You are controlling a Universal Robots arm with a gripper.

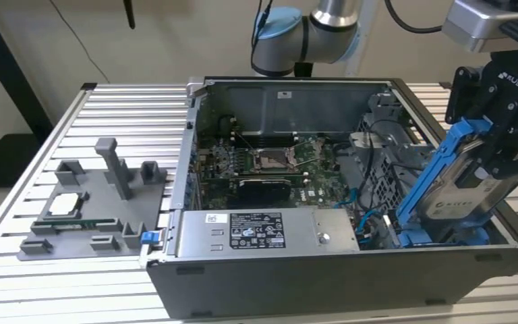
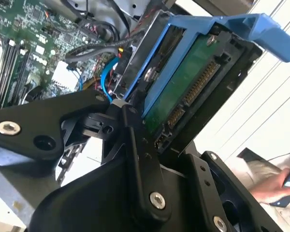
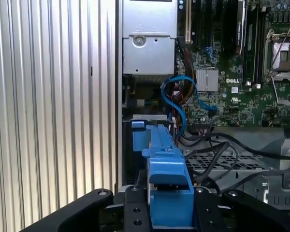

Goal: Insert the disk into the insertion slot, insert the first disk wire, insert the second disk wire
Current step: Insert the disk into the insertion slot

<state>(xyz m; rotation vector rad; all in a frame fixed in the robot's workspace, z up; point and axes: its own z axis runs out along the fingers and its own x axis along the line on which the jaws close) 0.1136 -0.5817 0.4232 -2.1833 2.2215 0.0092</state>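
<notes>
My gripper (image 1: 487, 164) is shut on the disk (image 1: 457, 200), a silver drive with a white label in a bright blue carrier (image 1: 432, 177). The disk stands steeply tilted at the open computer case's end on the exterior view's right, its lower end down inside near the front corner. The second wrist view shows its green circuit side and connector (image 2: 186, 94) between my black fingers (image 2: 135, 145). In the first wrist view the blue carrier (image 3: 165, 164) runs ahead of my gripper (image 3: 165, 195), beside the grey perforated insertion slot (image 3: 217, 163). Blue wires (image 3: 176, 96) and black wires (image 3: 217, 145) lie loose close by.
The case holds a motherboard (image 1: 259, 169) and a silver power supply (image 1: 268, 233) along its front. A grey fixture tray (image 1: 88, 209) with small parts sits on the slatted table at the exterior view's left. A person's hand with a phone (image 2: 282, 186) is off to one side.
</notes>
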